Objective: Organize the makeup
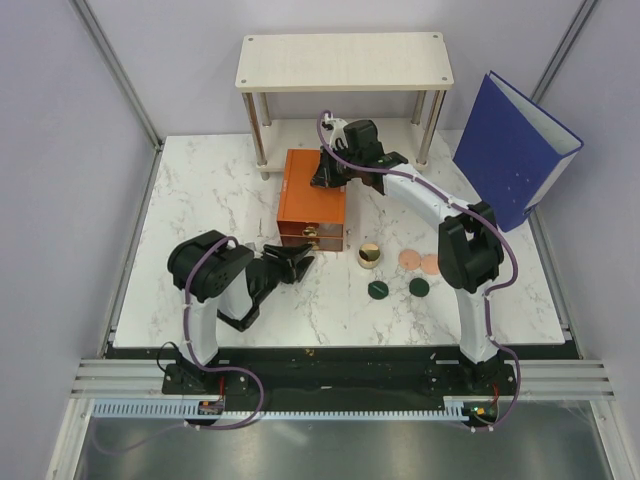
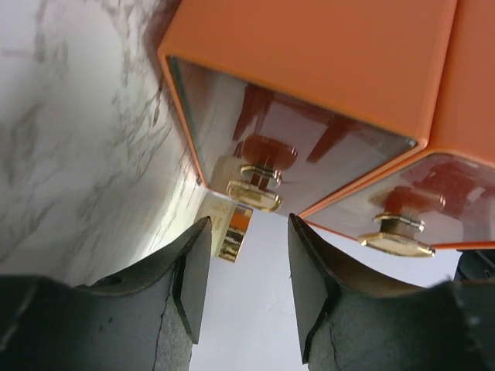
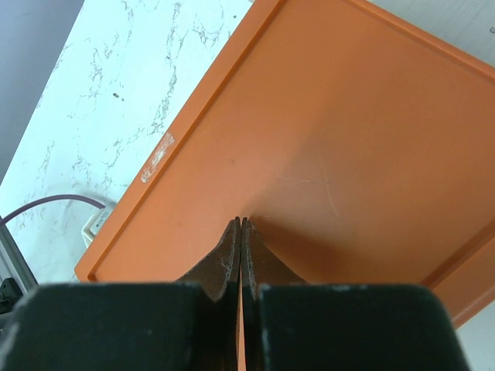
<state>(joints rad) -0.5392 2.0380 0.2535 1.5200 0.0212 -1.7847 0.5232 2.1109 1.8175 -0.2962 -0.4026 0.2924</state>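
The gold compact point(image 1: 369, 255) stands on the marble just right of the orange box of drawers point(image 1: 311, 196). Two peach-pink discs point(image 1: 410, 259) point(image 1: 430, 264) and two dark green discs point(image 1: 378, 291) point(image 1: 419, 287) lie beside it. My left gripper point(image 1: 300, 258) is open and empty, facing the drawer fronts; its wrist view point(image 2: 247, 224) shows a gold drawer handle point(image 2: 254, 197) just ahead and a cream, gold-ended item point(image 2: 230, 229) by the box's corner. My right gripper point(image 1: 327, 180) is shut, its tips point(image 3: 240, 222) pressed on the orange box's top point(image 3: 325, 139). The grey stick is not visible.
A white shelf table point(image 1: 345, 62) on metal legs stands behind the orange box. A big blue binder point(image 1: 510, 150) stands at the back right. A second gold drawer handle point(image 2: 394, 243) shows to the right in the left wrist view.
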